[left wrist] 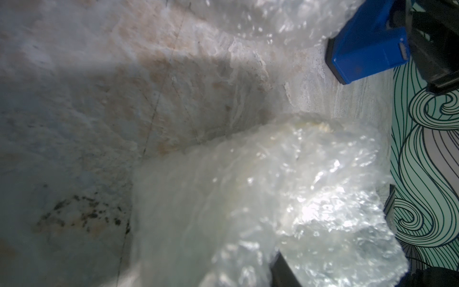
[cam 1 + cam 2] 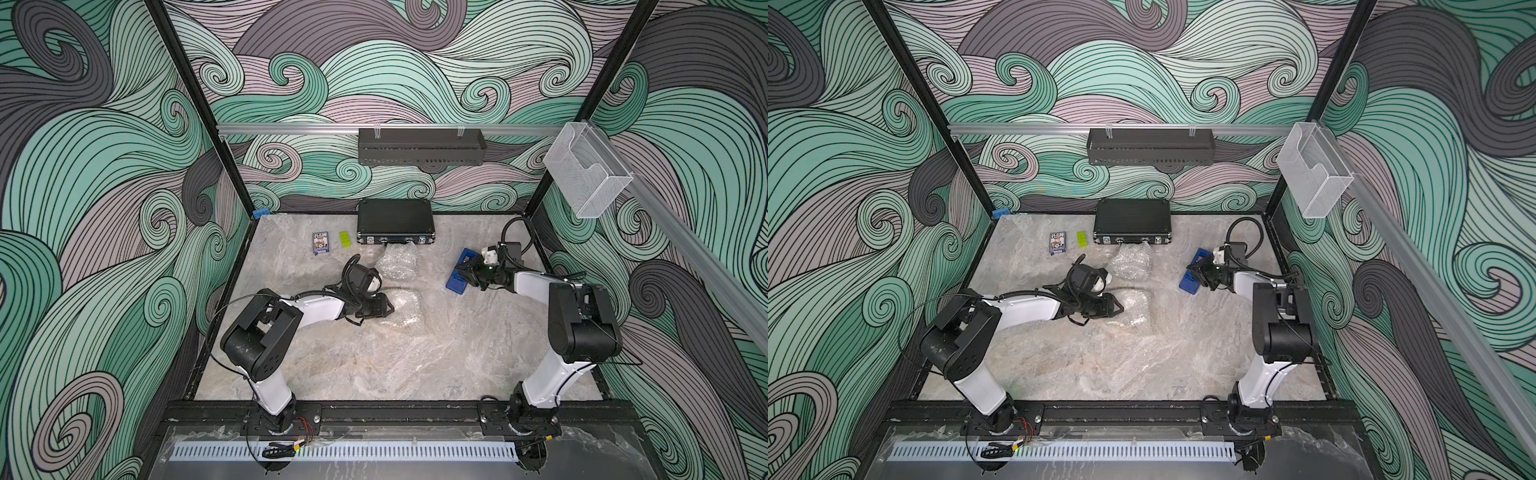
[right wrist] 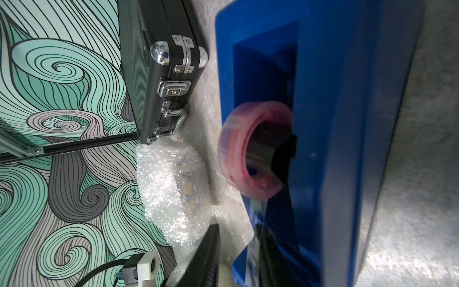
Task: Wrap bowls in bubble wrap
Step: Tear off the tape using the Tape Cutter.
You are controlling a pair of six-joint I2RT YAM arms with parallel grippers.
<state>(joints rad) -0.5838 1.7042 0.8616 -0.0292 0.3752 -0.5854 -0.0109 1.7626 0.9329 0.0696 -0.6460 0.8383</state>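
The left claw [image 2: 388, 308] grips the bubble wrap [image 2: 408, 309] in the middle, a wrapped bowl [image 2: 398, 264] sits farther back by the black case [image 2: 395, 219], and I cannot tell if the right claw [image 2: 464, 272] at the blue tape holder [image 2: 455, 285] is open.

Bowl [image 3: 190, 185]: only a faint pattern through bubble wrap [image 3: 159, 174].
Left gripper [image 2: 388, 309]: tips buried in bubble wrap; grip unclear.
Blue dispenser [image 3: 347, 124]: blurred, cut by the edge.
Card box [image 2: 320, 242]: print unreadable.

black case [image 2: 395, 220] | blue tape dispenser [image 2: 454, 283] | card box [image 2: 320, 242] | green brick [image 2: 344, 239]
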